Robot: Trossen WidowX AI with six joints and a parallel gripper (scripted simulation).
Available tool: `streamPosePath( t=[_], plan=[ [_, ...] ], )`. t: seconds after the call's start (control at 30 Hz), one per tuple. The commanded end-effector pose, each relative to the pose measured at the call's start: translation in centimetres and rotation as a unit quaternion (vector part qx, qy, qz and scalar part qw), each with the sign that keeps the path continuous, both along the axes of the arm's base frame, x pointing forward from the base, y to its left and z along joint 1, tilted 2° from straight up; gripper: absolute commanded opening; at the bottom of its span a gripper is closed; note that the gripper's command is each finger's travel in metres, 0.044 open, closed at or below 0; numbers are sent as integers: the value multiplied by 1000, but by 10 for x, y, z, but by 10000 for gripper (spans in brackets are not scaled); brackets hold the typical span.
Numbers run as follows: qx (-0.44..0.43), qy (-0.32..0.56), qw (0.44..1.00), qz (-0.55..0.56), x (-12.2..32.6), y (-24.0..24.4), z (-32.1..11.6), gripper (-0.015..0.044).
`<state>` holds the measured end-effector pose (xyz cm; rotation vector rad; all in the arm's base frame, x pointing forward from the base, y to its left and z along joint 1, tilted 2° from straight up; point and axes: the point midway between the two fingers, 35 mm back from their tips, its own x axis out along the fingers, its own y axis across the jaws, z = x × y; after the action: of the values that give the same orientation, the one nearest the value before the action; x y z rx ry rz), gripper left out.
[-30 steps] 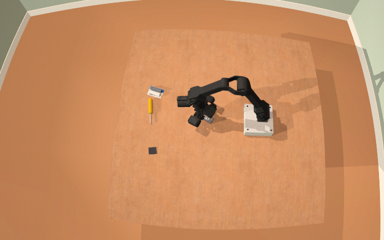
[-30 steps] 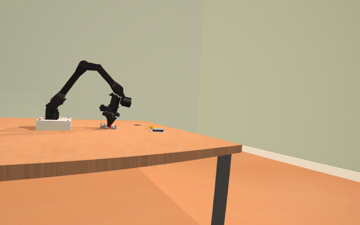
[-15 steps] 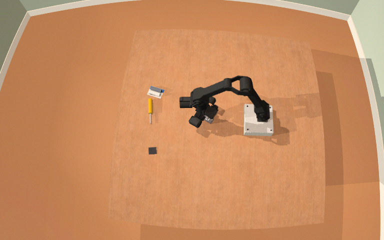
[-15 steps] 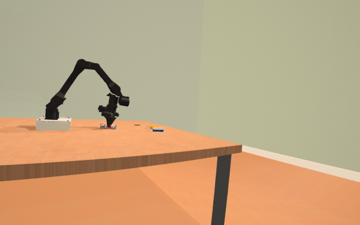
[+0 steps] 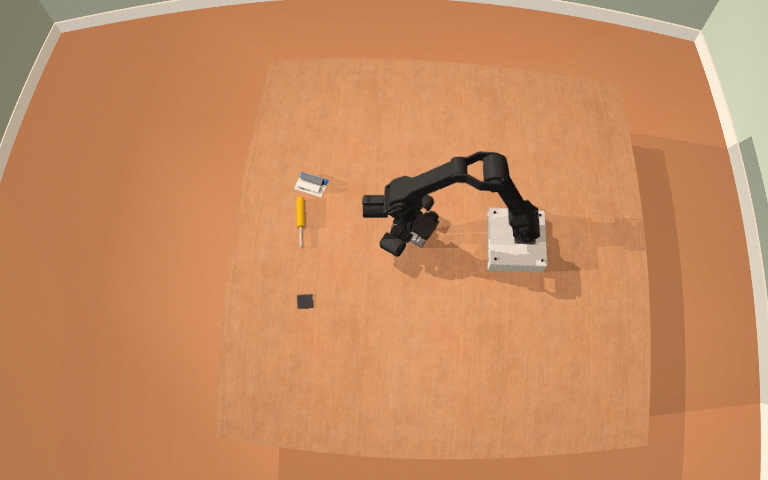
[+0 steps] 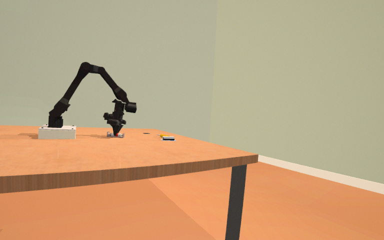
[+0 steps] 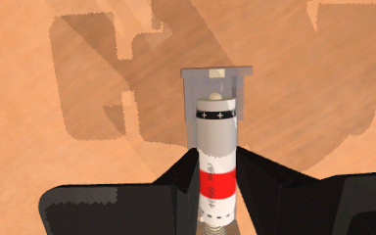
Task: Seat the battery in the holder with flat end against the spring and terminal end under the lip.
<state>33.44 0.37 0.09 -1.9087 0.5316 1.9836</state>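
Note:
My gripper (image 6: 116, 134) (image 7: 214, 154) is shut on the battery (image 7: 216, 134) (image 6: 119, 135), gripping its sides near the middle. The battery is white with a red band and a black band of plus marks. It lies lengthwise over the grey holder (image 7: 190, 100) (image 6: 122, 135) (image 5: 419, 242) and looks close to level. Its terminal end points at the end wall with the pale lip contact (image 7: 216, 72), and a gap shows between them. The flat end is at the spring (image 7: 214, 229), at the bottom edge of the wrist view. Whether the battery touches the holder floor is hidden.
A yellow screwdriver (image 5: 300, 212) (image 6: 163, 135), a blue and white item with a grey part (image 5: 310, 185) (image 6: 168, 138), and a dark square (image 5: 304, 301) (image 6: 146, 133) lie beyond the holder, away from the white arm base (image 5: 498, 243) (image 6: 56, 134).

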Motion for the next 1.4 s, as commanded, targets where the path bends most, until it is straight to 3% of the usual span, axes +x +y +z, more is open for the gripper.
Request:
streamPosePath(
  t=[0.0,0.57,0.7,1.2,1.37],
  plan=[
    [-1,1,1000,-3,-5,2,0,65],
    [0,-1,1000,-3,-9,4,-1,65],
    [0,-1,1000,-3,-9,4,-1,167],
    [0,-2,1000,0,-8,4,15,167],
    [0,0,1000,0,-9,5,48,299]
  ],
)
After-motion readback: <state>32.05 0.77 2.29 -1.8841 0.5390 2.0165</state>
